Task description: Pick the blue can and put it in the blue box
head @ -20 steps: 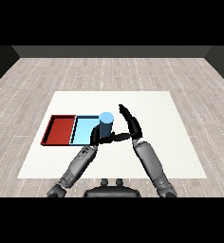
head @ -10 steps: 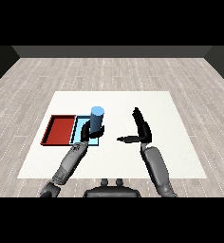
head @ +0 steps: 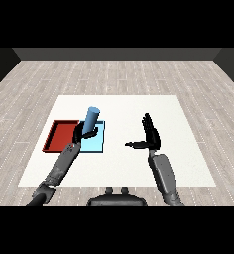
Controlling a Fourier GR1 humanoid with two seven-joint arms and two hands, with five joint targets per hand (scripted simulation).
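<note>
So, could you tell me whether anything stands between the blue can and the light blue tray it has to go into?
Nothing visible does. The left hand curls round the tilted blue cylindrical can over the light blue tray; the red tray lies beside it.

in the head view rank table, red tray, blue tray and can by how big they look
1. table
2. red tray, with the blue tray unsure against it: the can and left hand cover part of it
3. can, smallest

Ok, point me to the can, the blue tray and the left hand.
can [head: 92, 117]: head view, upper side wall.
blue tray [head: 96, 144]: head view, bare floor near its front edge.
left hand [head: 82, 133]: head view, fingers curled round the can's lower part.
</note>
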